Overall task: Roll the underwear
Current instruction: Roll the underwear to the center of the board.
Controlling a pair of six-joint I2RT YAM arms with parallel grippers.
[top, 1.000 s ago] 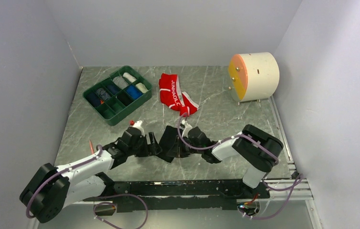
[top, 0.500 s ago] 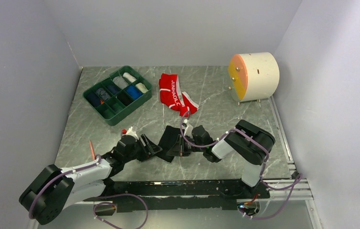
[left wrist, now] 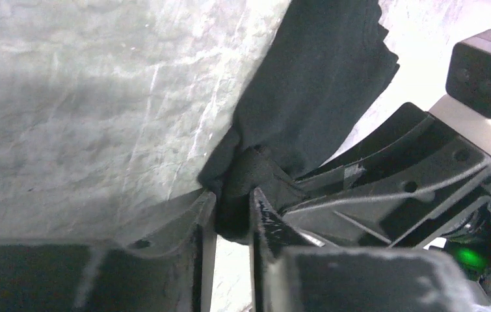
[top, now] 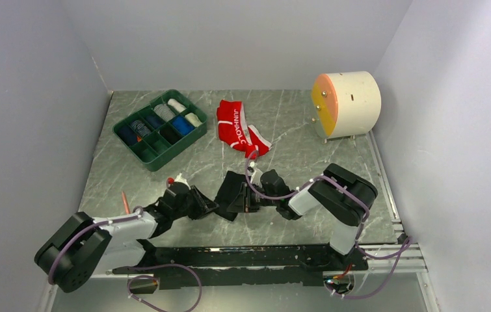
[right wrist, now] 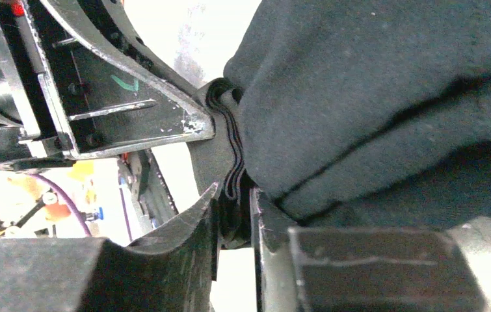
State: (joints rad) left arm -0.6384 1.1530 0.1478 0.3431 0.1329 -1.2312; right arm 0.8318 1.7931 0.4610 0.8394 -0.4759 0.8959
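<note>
The black underwear (top: pixel 231 188) lies bunched on the marble table between both arms. My left gripper (top: pixel 214 207) is at its left near corner, and in the left wrist view that gripper (left wrist: pixel 233 207) is shut on a fold of the black cloth (left wrist: pixel 320 84). My right gripper (top: pixel 246 198) is at the cloth's right side. In the right wrist view it (right wrist: pixel 234 198) pinches several stacked layers of the black cloth's (right wrist: pixel 392 84) edge. The red underwear (top: pixel 236 127) with white lettering lies crumpled farther back, untouched.
A green divided tray (top: pixel 148 158) holding rolled items stands at the back left. A cream drum with an orange face (top: pixel 346 103) stands at the back right. Grey walls close in on three sides, and a black rail (top: pixel 249 257) runs along the near edge.
My left gripper went from open beside the black underwear to shut on its corner. The right gripper stayed in place, still on the cloth.
</note>
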